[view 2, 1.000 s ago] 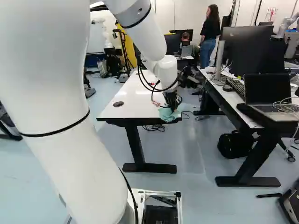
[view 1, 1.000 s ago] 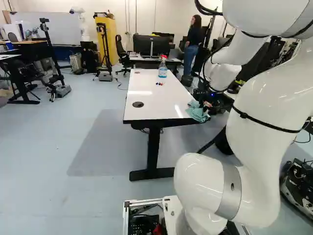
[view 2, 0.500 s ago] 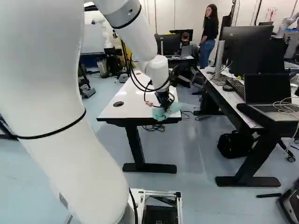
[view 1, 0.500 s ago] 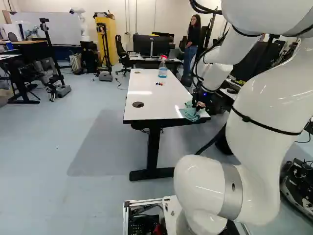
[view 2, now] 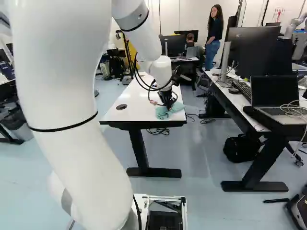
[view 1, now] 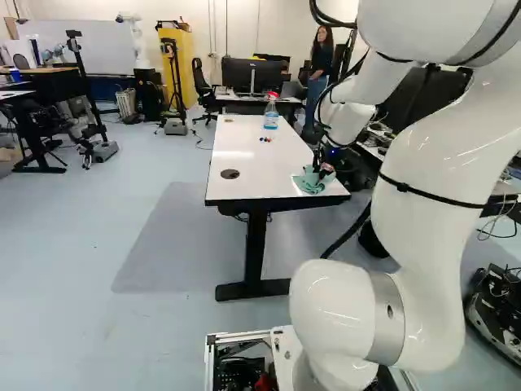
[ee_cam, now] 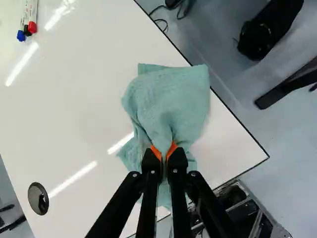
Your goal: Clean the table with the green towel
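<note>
At the far left of the left base view stands a tripod. Next come another robot, white, at the back wall, then a yellow cabinet and an office chair. The white table runs away from the base, with a round dark cap set in its near part. Farther along it lie the markers, capped blue, black and red, side by side. Just beyond them a clear bottle with a red top stands upright.

The green towel lies crumpled on the table's near right part, one corner reaching the long right edge. Over it, pointing down, is the gripper. Its fingers are nearly together, orange pads pinching a bunched fold of towel; the rest spreads ahead of and beneath them. The arm rises right of the table.

In the right base view a desk stands apart to the table's right, bearing a monitor and, nearer, an open laptop.
</note>
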